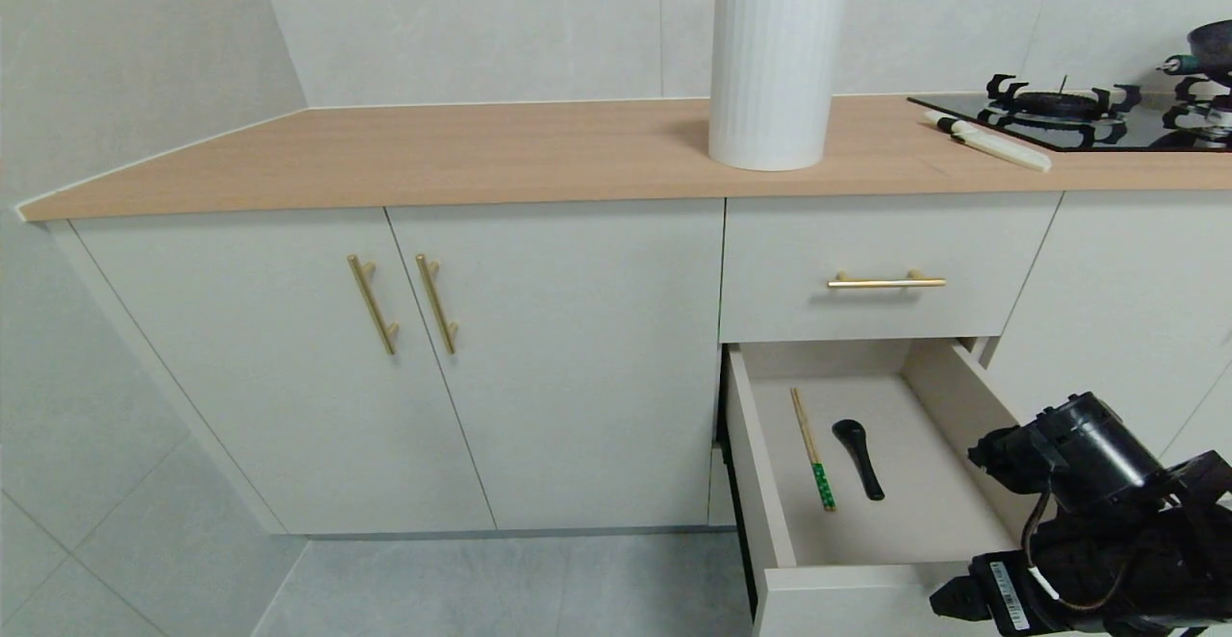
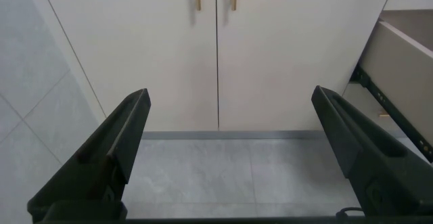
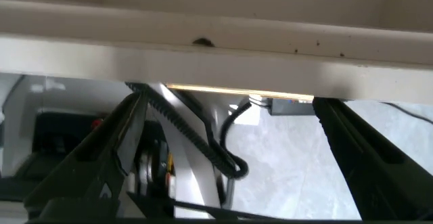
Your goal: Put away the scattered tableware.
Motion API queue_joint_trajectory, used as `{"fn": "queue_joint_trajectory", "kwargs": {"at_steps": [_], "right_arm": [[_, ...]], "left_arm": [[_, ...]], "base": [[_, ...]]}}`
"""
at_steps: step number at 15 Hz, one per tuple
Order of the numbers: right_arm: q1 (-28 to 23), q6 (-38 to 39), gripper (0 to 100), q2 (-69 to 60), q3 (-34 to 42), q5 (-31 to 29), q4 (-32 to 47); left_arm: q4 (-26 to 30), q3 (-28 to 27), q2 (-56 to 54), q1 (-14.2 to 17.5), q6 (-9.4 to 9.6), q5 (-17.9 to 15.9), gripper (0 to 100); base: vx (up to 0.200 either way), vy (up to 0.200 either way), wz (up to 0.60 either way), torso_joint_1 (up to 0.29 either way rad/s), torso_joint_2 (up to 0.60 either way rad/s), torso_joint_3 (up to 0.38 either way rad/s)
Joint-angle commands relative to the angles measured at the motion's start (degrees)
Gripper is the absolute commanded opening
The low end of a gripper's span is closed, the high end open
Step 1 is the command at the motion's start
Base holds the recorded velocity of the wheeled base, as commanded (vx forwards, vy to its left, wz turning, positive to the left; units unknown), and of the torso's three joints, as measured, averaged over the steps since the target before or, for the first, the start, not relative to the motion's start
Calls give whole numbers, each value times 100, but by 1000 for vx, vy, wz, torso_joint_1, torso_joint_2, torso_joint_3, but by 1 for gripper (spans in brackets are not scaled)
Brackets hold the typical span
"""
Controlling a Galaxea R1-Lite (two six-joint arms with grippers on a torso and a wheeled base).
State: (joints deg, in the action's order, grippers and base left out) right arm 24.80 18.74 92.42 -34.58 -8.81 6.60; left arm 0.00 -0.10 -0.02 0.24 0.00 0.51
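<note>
The lower drawer (image 1: 753, 445) stands pulled out below the counter. Inside it lie a pair of wooden chopsticks with green tips (image 1: 811, 459) and a black spoon (image 1: 859, 457), side by side and apart. A white knife (image 1: 991, 141) rests on the worktop by the hob. My right arm (image 1: 1088, 512) is at the drawer's front right corner. My right gripper (image 3: 229, 102) is open just in front of the drawer's front panel (image 3: 216, 61), with a gold strip (image 3: 237, 92) between its fingers. My left gripper (image 2: 230, 95) is open and holds nothing, low before the cabinet doors (image 2: 216, 48).
A tall white ribbed container (image 1: 775, 69) stands on the wooden worktop (image 1: 433, 151). A black gas hob (image 1: 1088, 113) is at the back right. The upper drawer (image 1: 885, 267) is closed. Grey tiled floor (image 1: 433, 589) lies in front of the cabinets.
</note>
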Motion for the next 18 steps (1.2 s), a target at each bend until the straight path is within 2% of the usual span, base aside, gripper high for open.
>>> {"fn": "queue_joint_trajectory", "kwargs": {"at_steps": [1,7,12,18], "right_arm": [[-1,95,100,48,31,-50,-35],[-1,324,100,549,40,-279,-510],[8,789,100,945,101,-499,-1327],[-133,781,100,1121,4,-674,-1828]], "left_arm": [[0,10,2,2,0,2,100],[0,1,2,2,0,2,100],[0,1,2,2,0,2,100],[0,1,2,2,0,2,100]], "base": [[0,0,0,0,0,0],[0,0,0,0,0,0],[0,0,0,0,0,0],[0,0,0,0,0,0]]}}
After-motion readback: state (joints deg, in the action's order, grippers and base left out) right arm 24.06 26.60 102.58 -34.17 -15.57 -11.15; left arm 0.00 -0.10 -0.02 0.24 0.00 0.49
